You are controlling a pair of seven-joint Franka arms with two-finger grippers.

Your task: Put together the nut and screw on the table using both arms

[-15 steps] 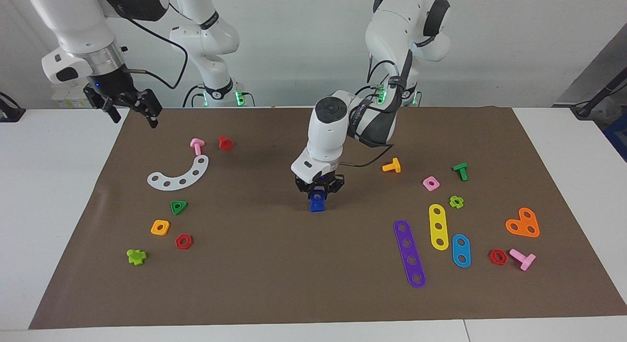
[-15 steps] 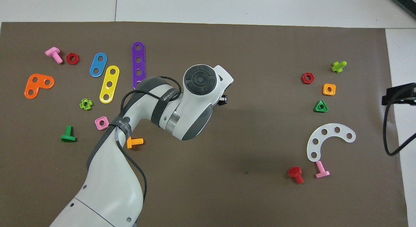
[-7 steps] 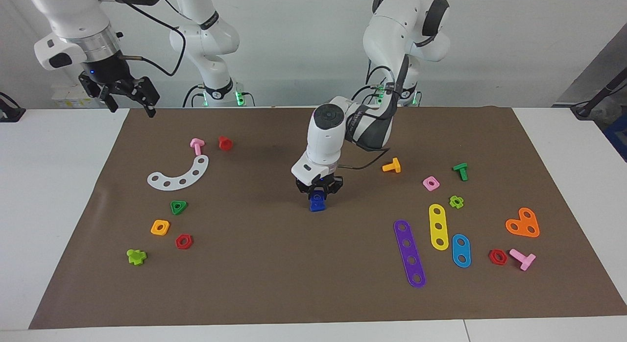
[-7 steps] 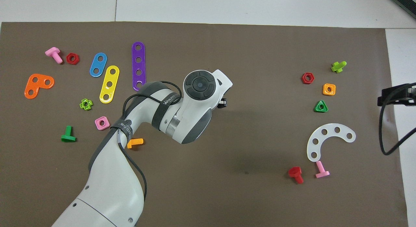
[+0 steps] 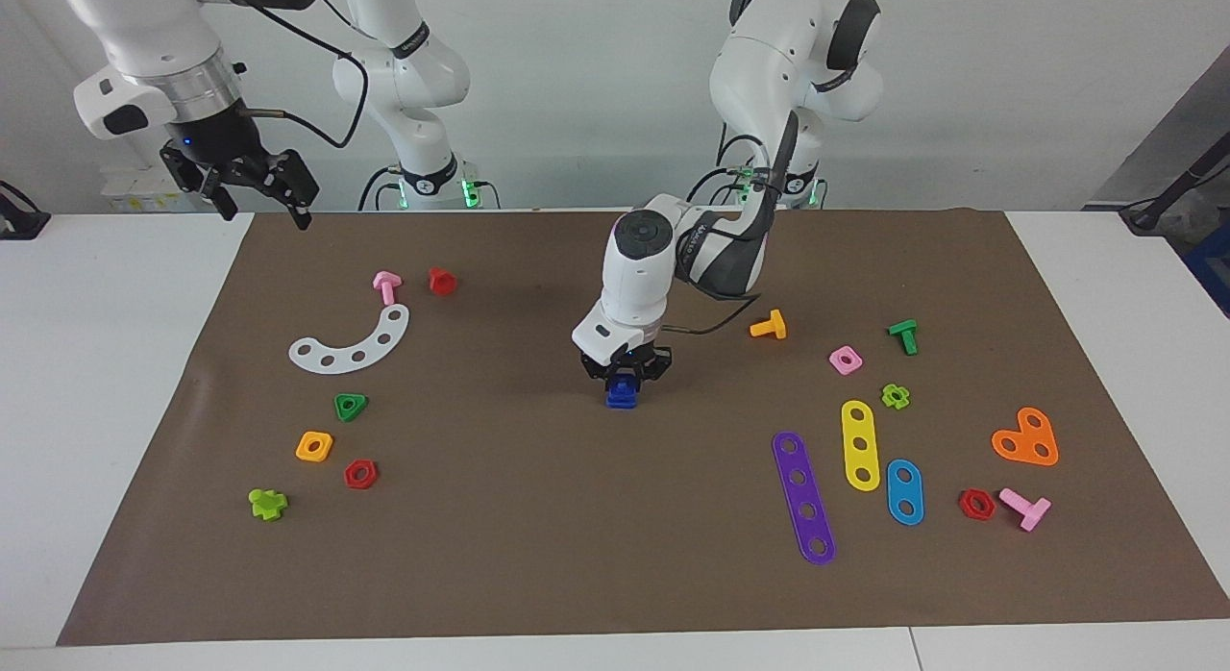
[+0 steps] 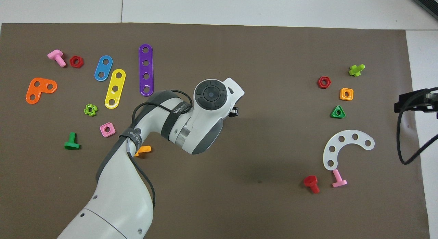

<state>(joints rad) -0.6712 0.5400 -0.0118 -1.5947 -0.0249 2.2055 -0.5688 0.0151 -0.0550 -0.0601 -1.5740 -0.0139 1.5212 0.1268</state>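
Note:
My left gripper (image 5: 625,375) is low over the middle of the brown mat (image 5: 538,517), fingers pointing down. It is shut on a small dark blue piece (image 5: 623,393), which I take for the nut, at or just above the mat. I cannot make out the screw separately. In the overhead view the arm's wrist hides the piece, and only a black bit of the left gripper (image 6: 234,111) shows. My right gripper (image 5: 255,186) is open and empty, held high over the mat's edge at the right arm's end. It also shows in the overhead view (image 6: 415,103).
Toward the right arm's end lie a white curved plate (image 5: 353,342), a green triangular nut (image 5: 351,406), an orange nut (image 5: 314,446) and a red nut (image 5: 360,473). Toward the left arm's end lie an orange bolt (image 5: 769,325), a purple strip (image 5: 803,496) and a yellow strip (image 5: 860,444).
The left wrist has shifted slightly toward the robots, with the dark blue piece still in its fingers. The right gripper has barely moved.

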